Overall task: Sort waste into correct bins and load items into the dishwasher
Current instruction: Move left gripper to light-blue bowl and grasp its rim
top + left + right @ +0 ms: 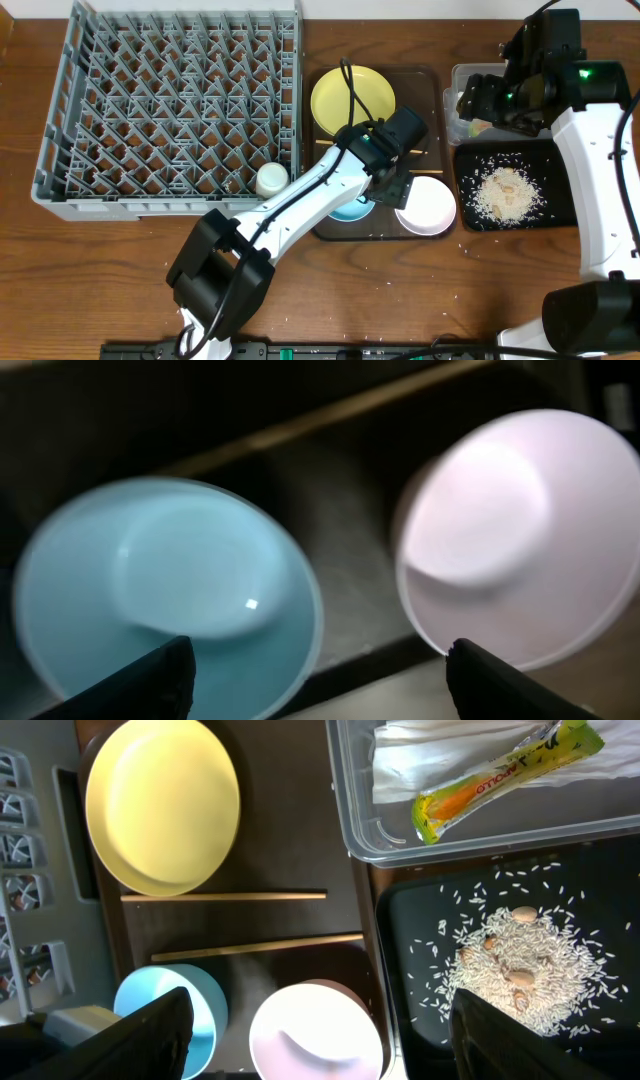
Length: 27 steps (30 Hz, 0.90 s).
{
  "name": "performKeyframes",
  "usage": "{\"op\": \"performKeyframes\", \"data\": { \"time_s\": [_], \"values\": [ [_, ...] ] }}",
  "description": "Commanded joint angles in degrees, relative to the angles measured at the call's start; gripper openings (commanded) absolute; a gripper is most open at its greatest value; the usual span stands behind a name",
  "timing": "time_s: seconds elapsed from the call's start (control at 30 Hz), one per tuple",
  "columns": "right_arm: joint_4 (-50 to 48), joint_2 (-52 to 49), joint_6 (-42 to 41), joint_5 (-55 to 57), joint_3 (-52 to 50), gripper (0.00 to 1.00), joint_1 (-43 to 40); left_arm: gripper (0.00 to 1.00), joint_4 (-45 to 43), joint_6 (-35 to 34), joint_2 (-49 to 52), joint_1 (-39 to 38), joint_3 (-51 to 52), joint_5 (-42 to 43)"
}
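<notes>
**Both grippers spread wide, nothing held**

Large square grey plastic dish rack [170,100]: small white cup [271,180] stands in its near right corner. Left gripper [320,650] gapes, empty, above the gap between light-blue bowl [160,600] and white bowl [520,540]. Both sit on the flat brown serving tray [290,830] with the round yellow plate [162,805] and 2 thin wooden chopsticks [225,897]. Clear rectangular plastic tub [350,830] holds the yellow-green-orange snack wrapper [505,770] and crumpled white napkin [420,760]. Shallow black tray [545,160] holds beige rice crumbs [505,192]. Right gripper [320,1000] gapes, empty.
</notes>
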<state>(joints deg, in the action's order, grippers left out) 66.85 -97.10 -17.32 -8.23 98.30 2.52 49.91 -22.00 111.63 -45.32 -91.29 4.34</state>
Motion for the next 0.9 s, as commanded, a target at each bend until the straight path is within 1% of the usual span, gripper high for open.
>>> {"op": "performKeyframes", "data": {
  "time_s": [0.0,0.07,0.13,0.3,0.33,0.4,0.47,0.53,0.67,0.7,0.77,0.87],
  "values": [
    [0.0,0.0,0.4,0.5,0.2,0.80,-0.6,0.81,0.7,1.9,1.4,0.6,0.5,-9.4],
    [0.1,0.0,0.5,0.5,0.2,0.80,-0.6,0.82,0.8,1.6,1.4,1.4,0.5,-13.4],
    [0.0,0.0,0.5,0.5,0.2,0.80,-0.6,0.82,0.7,1.9,1.4,2.7,0.5,-15.0],
    [0.0,0.0,0.5,0.5,0.2,0.81,-0.6,0.82,0.3,9.6,1.9,7.1,0.7,-14.8],
    [0.0,0.0,0.5,0.5,0.2,0.82,-0.6,0.82,0.3,10.9,2.3,7.8,0.8,-14.2],
    [0.0,0.0,0.5,0.5,0.2,0.82,-0.6,0.81,0.3,16.0,3.2,9.4,1.0,-8.5],
    [0.0,0.0,0.5,0.5,0.2,0.82,-0.6,0.77,0.8,20.1,4.3,10.5,1.0,-1.9],
    [0.0,0.0,0.5,0.5,0.2,0.82,-0.6,0.73,1.0,20.9,5.3,11.0,1.0,0.7],
    [0.1,0.0,0.5,0.7,0.2,0.82,-0.6,0.70,2.4,20.9,6.4,11.1,1.1,1.3],
    [0.0,0.0,0.5,0.7,0.2,0.82,-0.6,0.66,3.0,20.9,6.4,11.1,1.1,1.3],
    [0.0,0.0,0.5,0.7,0.2,0.82,-0.6,0.63,3.6,20.9,6.4,11.1,1.1,1.3],
    [0.0,0.0,0.5,0.7,0.2,0.83,-0.6,0.53,3.5,20.9,6.4,11.1,1.7,1.5]
  ]
}}
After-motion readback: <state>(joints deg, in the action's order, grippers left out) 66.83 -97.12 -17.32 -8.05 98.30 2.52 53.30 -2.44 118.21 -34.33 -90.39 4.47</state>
